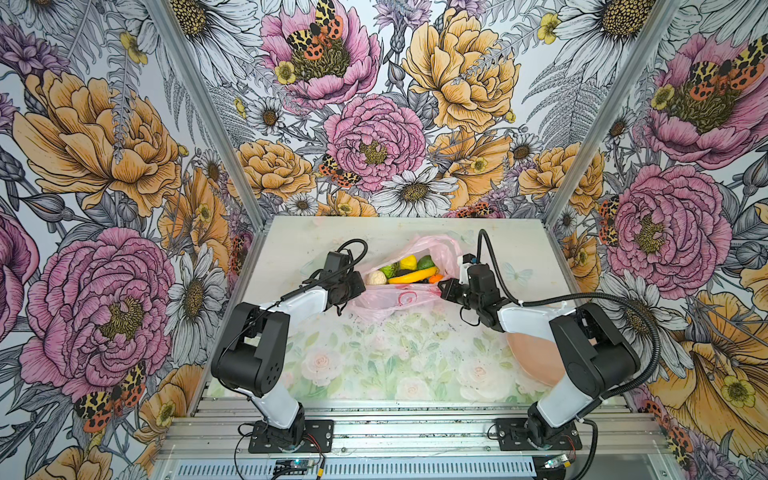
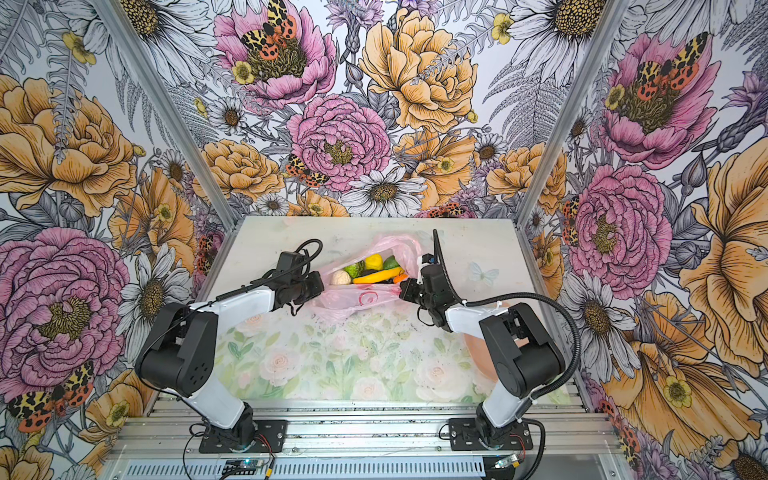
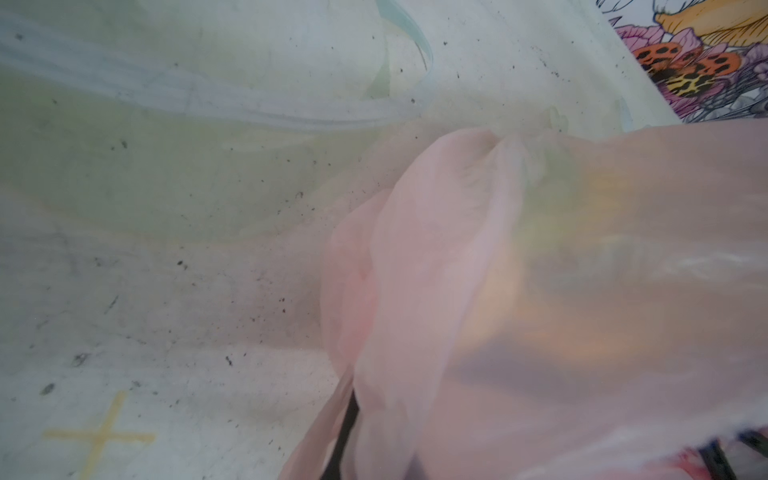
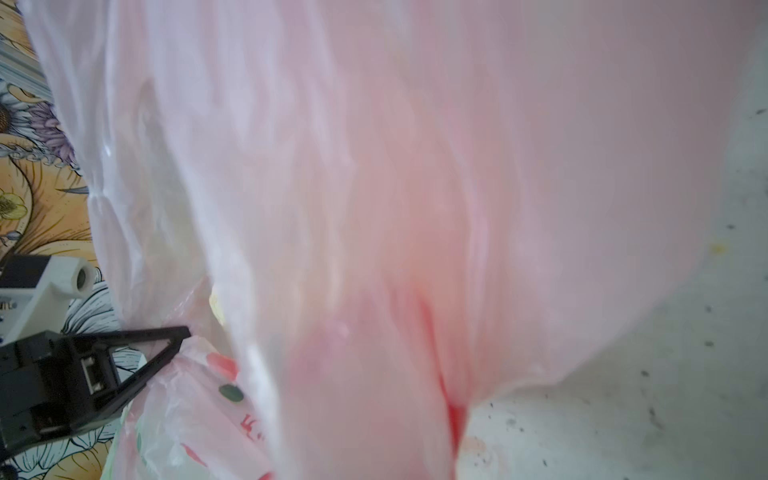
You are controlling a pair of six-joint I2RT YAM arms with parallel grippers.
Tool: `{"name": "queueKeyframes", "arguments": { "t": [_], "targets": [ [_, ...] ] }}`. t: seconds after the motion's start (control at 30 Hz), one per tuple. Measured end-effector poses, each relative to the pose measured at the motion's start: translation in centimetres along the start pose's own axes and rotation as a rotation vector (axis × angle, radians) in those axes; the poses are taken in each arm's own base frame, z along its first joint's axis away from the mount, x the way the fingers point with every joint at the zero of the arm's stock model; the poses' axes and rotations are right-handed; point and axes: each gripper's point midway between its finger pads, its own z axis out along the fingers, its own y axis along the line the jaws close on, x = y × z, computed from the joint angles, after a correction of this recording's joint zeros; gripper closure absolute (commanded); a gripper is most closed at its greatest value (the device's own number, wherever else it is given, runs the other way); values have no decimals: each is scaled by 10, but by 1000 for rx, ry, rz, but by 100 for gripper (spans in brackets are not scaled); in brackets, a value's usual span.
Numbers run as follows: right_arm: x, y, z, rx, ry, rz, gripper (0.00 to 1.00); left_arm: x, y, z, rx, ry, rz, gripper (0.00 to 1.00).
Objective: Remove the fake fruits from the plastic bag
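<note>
On the far middle of the floral-printed bench (image 1: 374, 365), in both top views, the thin translucent pale pink plastic bag (image 1: 395, 301) (image 2: 353, 301) lies open, with the small plastic fake fruits (image 1: 409, 277) (image 2: 376, 276) inside. The left tool (image 1: 360, 286) (image 2: 321, 286) and the right tool (image 1: 443, 286) (image 2: 402, 291) are well apart, each pinching the bag's rim. In the left wrist view, bunched bag film (image 3: 540, 291) fills the lower right of the frame. The right wrist view shows more of the same (image 4: 415, 166).
</note>
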Motion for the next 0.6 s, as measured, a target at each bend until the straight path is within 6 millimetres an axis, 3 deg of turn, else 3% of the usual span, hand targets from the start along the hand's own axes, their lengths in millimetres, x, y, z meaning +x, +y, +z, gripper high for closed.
{"name": "queueKeyframes", "arguments": {
  "t": [0.1,0.2,0.33,0.43,0.6],
  "targets": [
    [-24,12,22,-94,-7,38,100,-11,7,-12,76,-42,-66,100],
    [-47,36,41,-207,-23,48,100,-21,20,-24,127,-97,-135,100],
    [-54,54,46,-290,-30,61,100,-23,27,-34,170,-139,-173,100],
    [-49,49,44,-298,-37,69,100,-20,18,-35,191,-144,-151,100],
    [-12,4,39,-207,1,125,100,13,-10,-22,203,-80,-49,100]
  ]
}}
